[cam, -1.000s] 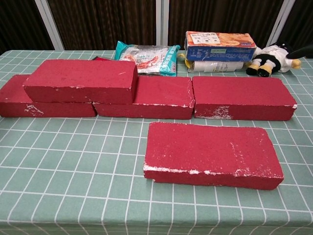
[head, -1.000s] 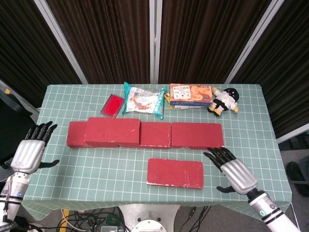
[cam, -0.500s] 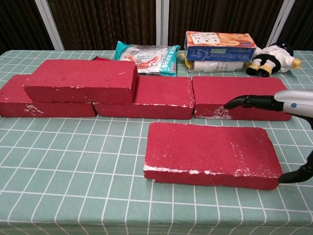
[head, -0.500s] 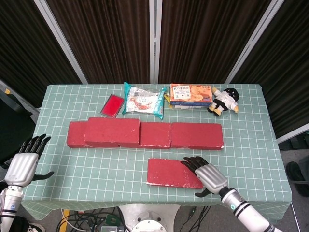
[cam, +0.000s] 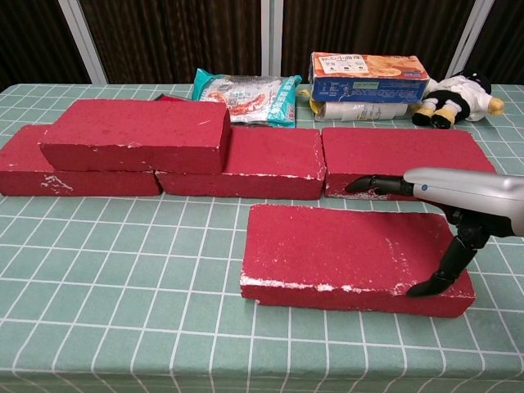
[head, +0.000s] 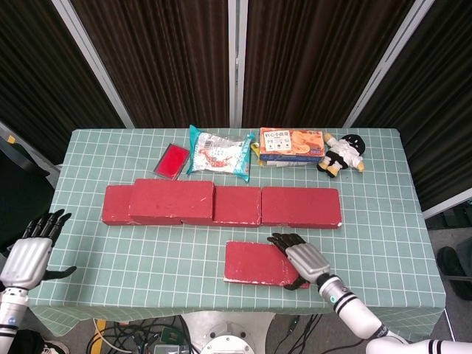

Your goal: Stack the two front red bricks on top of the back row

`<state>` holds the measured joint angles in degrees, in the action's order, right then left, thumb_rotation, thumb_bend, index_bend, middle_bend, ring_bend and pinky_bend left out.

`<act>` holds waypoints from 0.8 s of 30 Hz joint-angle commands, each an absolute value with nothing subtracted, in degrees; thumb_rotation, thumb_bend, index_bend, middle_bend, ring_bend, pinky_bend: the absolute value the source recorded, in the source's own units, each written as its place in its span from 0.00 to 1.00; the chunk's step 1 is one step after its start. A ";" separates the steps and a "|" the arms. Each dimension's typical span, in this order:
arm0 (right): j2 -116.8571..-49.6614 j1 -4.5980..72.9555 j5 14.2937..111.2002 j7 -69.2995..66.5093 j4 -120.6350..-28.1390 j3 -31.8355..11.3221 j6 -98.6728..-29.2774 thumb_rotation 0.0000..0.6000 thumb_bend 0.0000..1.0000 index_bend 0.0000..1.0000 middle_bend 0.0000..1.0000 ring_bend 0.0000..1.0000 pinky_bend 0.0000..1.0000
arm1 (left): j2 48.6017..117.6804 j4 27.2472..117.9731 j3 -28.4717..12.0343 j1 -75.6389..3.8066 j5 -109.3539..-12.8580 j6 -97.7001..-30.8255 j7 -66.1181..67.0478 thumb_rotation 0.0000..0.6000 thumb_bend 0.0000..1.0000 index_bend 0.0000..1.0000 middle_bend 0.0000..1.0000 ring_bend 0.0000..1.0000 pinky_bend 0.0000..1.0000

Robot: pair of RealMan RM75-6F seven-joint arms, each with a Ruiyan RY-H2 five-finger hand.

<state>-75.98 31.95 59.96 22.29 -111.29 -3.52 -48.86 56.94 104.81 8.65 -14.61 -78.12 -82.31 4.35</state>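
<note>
Right hand settling on the last front brick

The right hand straddles the front brick's right end, fingers spread, not yet clamped; it lies near the back row. Next I'd expect squeezing, lifting, then placing it. The left hand hangs spread off the counter's left edge.

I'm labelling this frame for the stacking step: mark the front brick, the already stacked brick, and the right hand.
front brick point(cam: 327, 250), chest view, bare middle of its top face.
stacked brick point(cam: 135, 131), chest view, middle of its top face.
right hand point(head: 302, 259), head view, back of the hand over the front brick's right end.
</note>
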 commanded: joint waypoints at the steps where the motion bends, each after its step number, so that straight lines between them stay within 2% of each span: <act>1: -76.34 32.79 58.93 22.04 -111.25 -3.41 -48.40 1.00 0.00 0.00 0.00 0.00 0.00 | 56.68 105.00 8.26 -14.22 -78.49 -81.98 4.19 1.00 0.01 0.00 0.00 0.00 0.00; 12: -74.91 34.18 58.92 21.44 -114.01 -2.40 -49.51 1.00 0.00 0.00 0.00 0.00 0.00 | 55.32 105.74 6.63 -12.46 -79.80 -81.19 2.96 1.00 0.01 0.00 0.00 0.00 0.00; 24: -80.10 36.26 53.31 22.74 -110.21 -1.89 -51.09 1.00 0.00 0.00 0.00 0.00 0.00 | 55.59 104.61 4.90 -11.48 -78.96 -78.83 2.73 1.00 0.01 0.00 0.00 0.00 0.00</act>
